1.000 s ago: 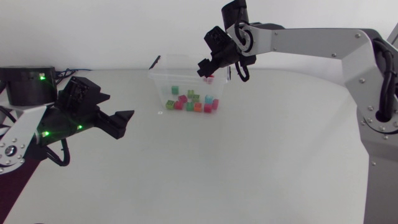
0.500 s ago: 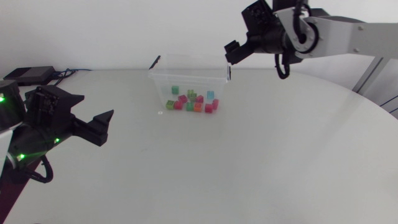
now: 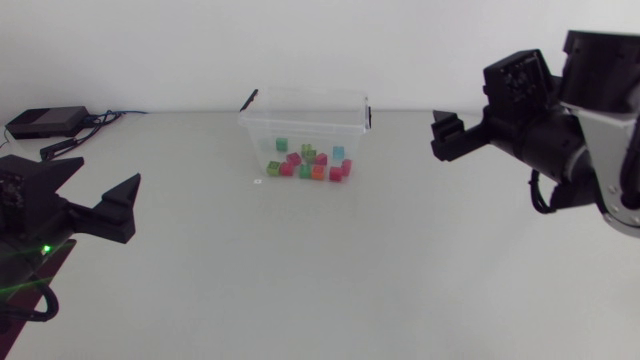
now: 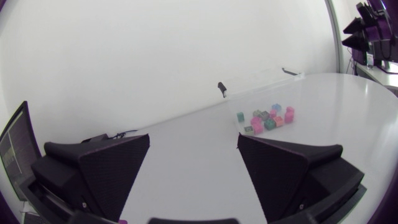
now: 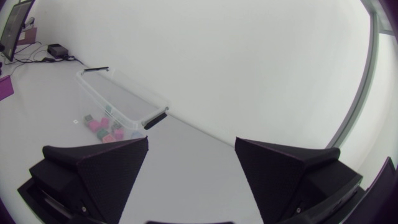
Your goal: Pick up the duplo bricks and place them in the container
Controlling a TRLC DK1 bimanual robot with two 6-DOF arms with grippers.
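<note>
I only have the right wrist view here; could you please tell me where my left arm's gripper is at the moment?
Observer: The left gripper is at the left edge of the table in the head view, well apart from the container.
Operator: Thank you. Is it carrying anything?
Observer: No, the left wrist view shows its fingers open with nothing between them.
Operator: And are any bricks lying outside the container?
Observer: None that I can see. In the head view all the bricks lie inside its walls.
</note>
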